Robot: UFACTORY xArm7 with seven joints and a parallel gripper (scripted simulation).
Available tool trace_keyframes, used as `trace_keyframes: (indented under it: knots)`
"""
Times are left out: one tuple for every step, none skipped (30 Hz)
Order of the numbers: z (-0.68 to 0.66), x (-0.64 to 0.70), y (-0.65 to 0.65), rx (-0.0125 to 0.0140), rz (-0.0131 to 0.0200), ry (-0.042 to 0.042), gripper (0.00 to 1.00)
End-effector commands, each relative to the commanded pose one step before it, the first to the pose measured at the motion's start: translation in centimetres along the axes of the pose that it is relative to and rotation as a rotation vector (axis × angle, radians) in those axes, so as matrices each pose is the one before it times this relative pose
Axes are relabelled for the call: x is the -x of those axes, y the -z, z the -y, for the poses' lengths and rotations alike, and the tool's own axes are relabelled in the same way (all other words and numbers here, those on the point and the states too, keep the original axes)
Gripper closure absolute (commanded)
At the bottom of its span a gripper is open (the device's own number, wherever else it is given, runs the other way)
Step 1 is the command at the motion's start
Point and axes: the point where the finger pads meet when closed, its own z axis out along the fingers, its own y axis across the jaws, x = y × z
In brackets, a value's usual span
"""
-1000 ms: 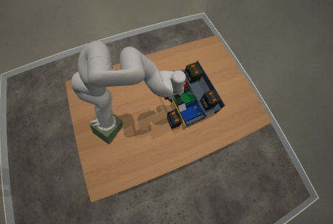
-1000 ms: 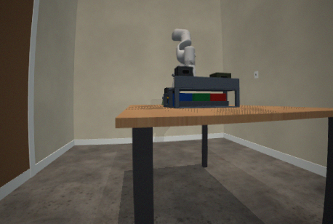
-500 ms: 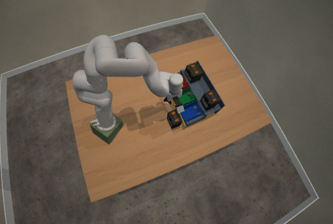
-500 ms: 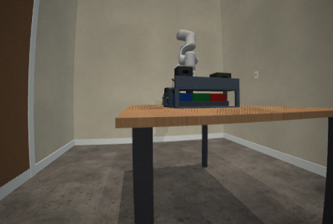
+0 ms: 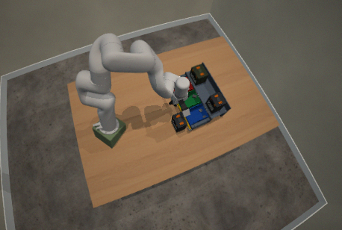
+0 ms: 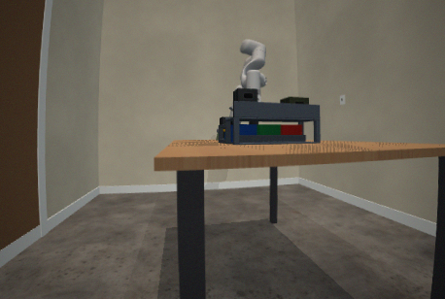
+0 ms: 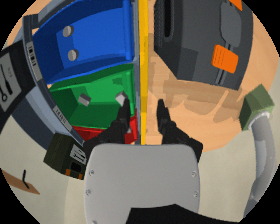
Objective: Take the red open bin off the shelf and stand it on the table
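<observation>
Open bins: three; red bin [image 5: 190, 86] [image 6: 291, 130] [image 7: 91, 134] on the lower shelf [image 5: 227, 108] [image 6: 277, 112] [image 7: 43, 82], beside green bin [image 5: 192, 101] [image 6: 268, 129] [image 7: 106, 80], then blue bin [image 5: 198, 116] [image 6: 249, 129] [image 7: 98, 35]
Grey parts: two seen in blue, two in green; red's count hidden
Cases: three; olive case [image 5: 199, 74] [image 6: 294, 101] [image 7: 66, 156] and dark case [image 5: 216, 101] [image 6: 245, 95] [image 7: 8, 80] carried on top, black case [image 5: 179, 122] [image 7: 203, 45] on the counter [image 5: 149, 160] [image 6: 291, 156] [image 7: 191, 120]
Labels: two barcodes, two wrench drawings; writing illegible
Hand [image 5: 177, 104] [image 7: 143, 105]: part-open, nothing held

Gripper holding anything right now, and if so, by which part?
Nothing held: the jaws stand apart over the shelf's yellow front edge, with no bin between them.
</observation>
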Motion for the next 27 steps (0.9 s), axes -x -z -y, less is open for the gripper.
trace_keyframes:
  knots:
    - [0.101, -0.033, 0.09, 0.00076, 0.00637, 0.001, 0.53]
    - [0.0, 0.0, 0.0, 0.0, 0.0, 0.0, 0.53]
    - [0.0, 0.0, 0.0, 0.0, 0.0, 0.0, 0.53]
    - [0.0, 0.0, 0.0, 0.0, 0.0, 0.0, 0.53]
    - [0.0, 0.0, 0.0, 0.0, 0.0, 0.0, 0.53]
    - [0.0, 0.0, 0.0, 0.0, 0.0, 0.0, 0.53]
    - [0.0, 0.0, 0.0, 0.0, 0.0, 0.0, 0.53]
    - [0.0, 0.0, 0.0, 0.0, 0.0, 0.0, 0.53]
    - [0.0, 0.0, 0.0, 0.0, 0.0, 0.0, 0.53]
    - [-0.003, 0.009, 0.093, -0.00001, -0.0001, 0.00008, 0.53]
    - [0.0, 0.003, 0.094, 0.00001, 0.00001, 0.00001, 0.53]
    - [0.0, 0.003, 0.094, 0.00001, 0.00001, 0.00001, 0.53]
    - [0.0, 0.003, 0.094, 0.00001, 0.00001, 0.00001, 0.53]
    - [0.0, 0.003, 0.094, 0.00001, 0.00001, 0.00001, 0.53]
    - [0.0, 0.0, 0.0, 0.0, 0.0, 0.0, 0.53]
    - [0.0, 0.0, 0.0, 0.0, 0.0, 0.0, 0.53]
    - [0.0, 0.0, 0.0, 0.0, 0.0, 0.0, 0.53]
    - [0.0, 0.0, 0.0, 0.0, 0.0, 0.0, 0.53]
    - [0.0, 0.0, 0.0, 0.0, 0.0, 0.0, 0.53]
    - [0.0, 0.0, 0.0, 0.0, 0.0, 0.0, 0.53]
    - [0.0, 0.0, 0.0, 0.0, 0.0, 0.0, 0.53]
    - [0.0, 0.0, 0.0, 0.0, 0.0, 0.0, 0.53]
    - [0.0, 0.0, 0.0, 0.0, 0.0, 0.0, 0.53]
    - [0.0, 0.0, 0.0, 0.0, 0.0, 0.0, 0.53]
    - [0.0, 0.0, 0.0, 0.0, 0.0, 0.0, 0.53]
    - [0.0, 0.0, 0.0, 0.0, 0.0, 0.0, 0.53]
    - [-0.001, 0.005, 0.042, 0.00008, 0.00011, 0.00008, 0.53]
